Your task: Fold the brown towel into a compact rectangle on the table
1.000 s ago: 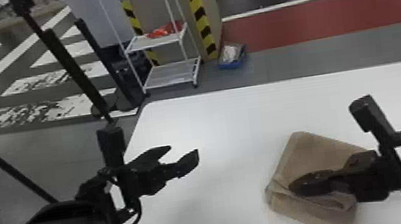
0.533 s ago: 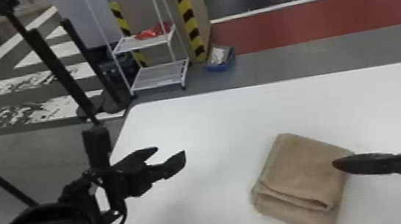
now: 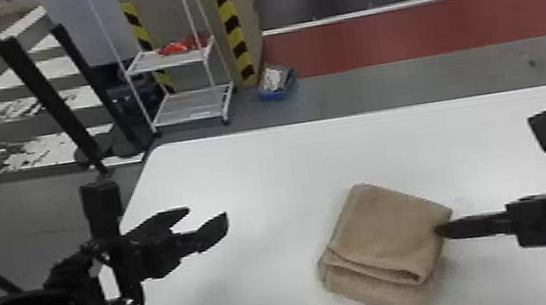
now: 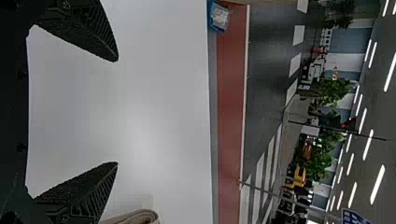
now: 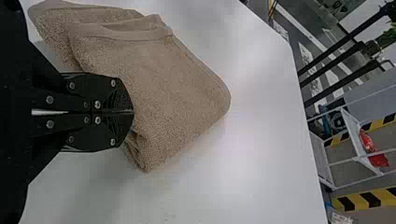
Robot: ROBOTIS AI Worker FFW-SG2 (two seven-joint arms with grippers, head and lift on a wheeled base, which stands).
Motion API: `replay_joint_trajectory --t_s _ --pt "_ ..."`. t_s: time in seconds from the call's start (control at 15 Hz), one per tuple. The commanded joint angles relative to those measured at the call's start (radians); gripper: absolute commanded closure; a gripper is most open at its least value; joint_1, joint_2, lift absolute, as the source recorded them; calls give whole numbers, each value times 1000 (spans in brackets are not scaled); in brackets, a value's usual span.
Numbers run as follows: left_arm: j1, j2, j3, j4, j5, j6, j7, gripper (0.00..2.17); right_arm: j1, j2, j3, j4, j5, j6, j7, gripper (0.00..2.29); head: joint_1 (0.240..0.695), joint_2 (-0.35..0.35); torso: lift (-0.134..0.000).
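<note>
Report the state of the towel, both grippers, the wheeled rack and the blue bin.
Brown towel: folded in layers, flat on the table, lower layer sticking out on the near side.
Left gripper: open, empty, over the table.
Right gripper: shut, at the towel's right edge; can't tell if it pinches cloth.
Rack: upright, red item on its upper shelf.
Blue bin: on the floor, holding something whitish.
</note>
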Motion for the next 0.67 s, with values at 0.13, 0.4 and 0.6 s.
replay_joint_trajectory --t_s 0.13,0.4,0.6 --pt "7 -3 3 -1 -2 0 0 83 -35 4 18 91 -15 -65 -79 2037 695 235 -128" --pt "12 -6 0 -1 -3 0 0 83 -78 4 22 148 -65 -151 -154 2037 695 227 -128" --pt "19 -6 5 -7 -3 0 0 83 -118 4 31 232 -81 -243 -197 2037 695 226 -128"
